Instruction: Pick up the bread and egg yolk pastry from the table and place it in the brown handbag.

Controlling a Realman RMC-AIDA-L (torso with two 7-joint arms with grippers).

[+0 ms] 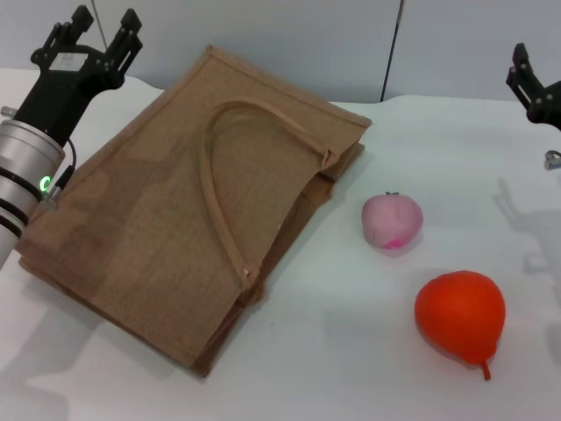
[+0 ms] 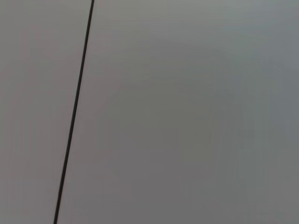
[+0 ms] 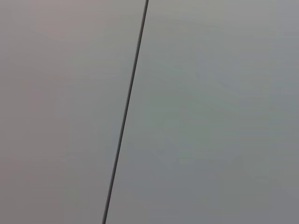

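While my left gripper [image 1: 98, 31] hovers with fingers spread over the far left table [image 1: 351, 351] edge, the brown handbag [image 1: 175, 219] lies flat beside it. Right of it sit a pink fruit [image 1: 392, 219] and a red-orange fruit [image 1: 460, 314]. My right gripper [image 1: 530, 83] is open at the far right edge; bread and pastry are nowhere in view.

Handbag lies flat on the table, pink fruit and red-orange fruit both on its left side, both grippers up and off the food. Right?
One slip: the pink fruit and the red-orange fruit lie to the right of the brown handbag, not its left, as the head view shows. The rest holds: the bag lies flat, and the left gripper and right gripper are raised, away from the food.
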